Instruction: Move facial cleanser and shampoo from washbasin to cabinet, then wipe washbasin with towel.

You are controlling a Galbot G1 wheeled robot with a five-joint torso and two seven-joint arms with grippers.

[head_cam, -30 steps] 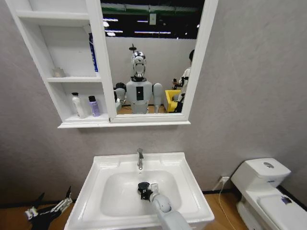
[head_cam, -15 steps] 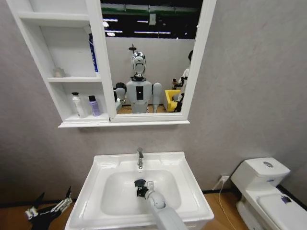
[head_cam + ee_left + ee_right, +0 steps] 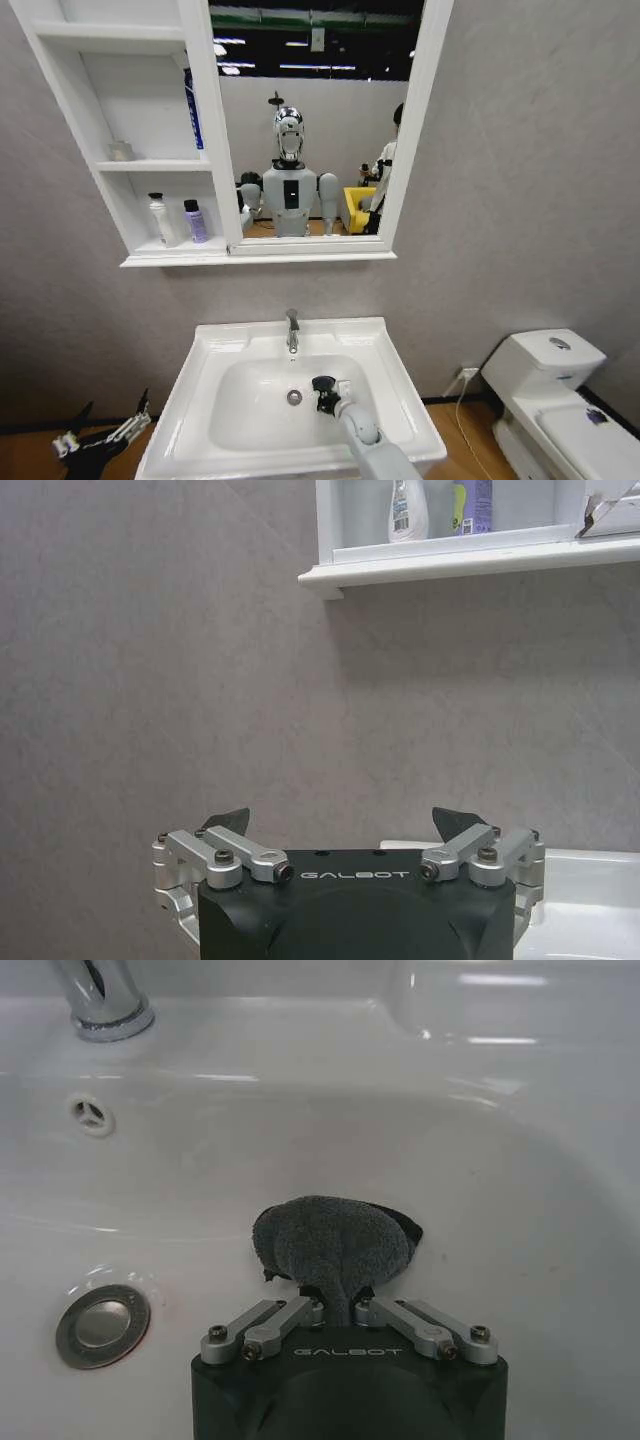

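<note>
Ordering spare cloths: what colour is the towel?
Dark grey towel, clearest in the right wrist view.

A dark grey towel (image 3: 333,1243) lies against the glossy white washbasin (image 3: 400,400), with a white bottle (image 3: 160,220) and a purple bottle (image 3: 195,221) in the white cabinet (image 3: 140,262).

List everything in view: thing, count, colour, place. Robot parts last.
washbasin: one, white, below the cabinet.
faucet: one, chrome, at the basin's back rim.
drain: one, metal, in the bowl's bottom.
towel: one, dark grey, pressed into the bowl.
cabinet: one, white, on the wall.
mirror: one, white-framed, beside the shelves.
white bottle: one, lowest shelf.
purple bottle: one, lowest shelf, next to it.
toilet: one, white, right of the basin.
right gripper: shut on the towel.
left gripper: open, low beside the basin's left edge.
</note>
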